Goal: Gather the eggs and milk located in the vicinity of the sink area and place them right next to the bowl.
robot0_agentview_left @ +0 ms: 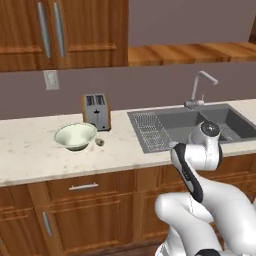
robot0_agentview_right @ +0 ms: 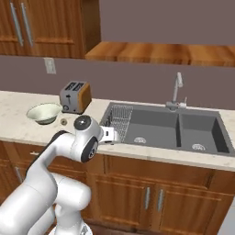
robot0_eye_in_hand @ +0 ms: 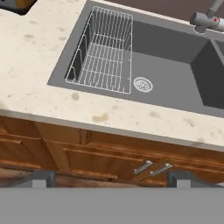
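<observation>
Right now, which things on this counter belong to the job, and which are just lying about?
Job:
bowl
sink, with its wire rack and faucet

Lying about:
toaster
wall outlet
small pale disc beside the bowl

In the left base view, the robot arm (robot0_agentview_left: 200, 165) covers the front edge of the sink (robot0_agentview_left: 190, 125) and part of its right basin. A small object (robot0_agentview_left: 99, 142) beside the bowl (robot0_agentview_left: 75, 136) is too small to identify. In the hand view, the toaster (robot0_eye_in_hand: 15, 4) is cut off at the top left corner, and the faucet (robot0_eye_in_hand: 208, 17) is cut off by the top edge, its spout unseen. The right basin runs off the right edge.
</observation>
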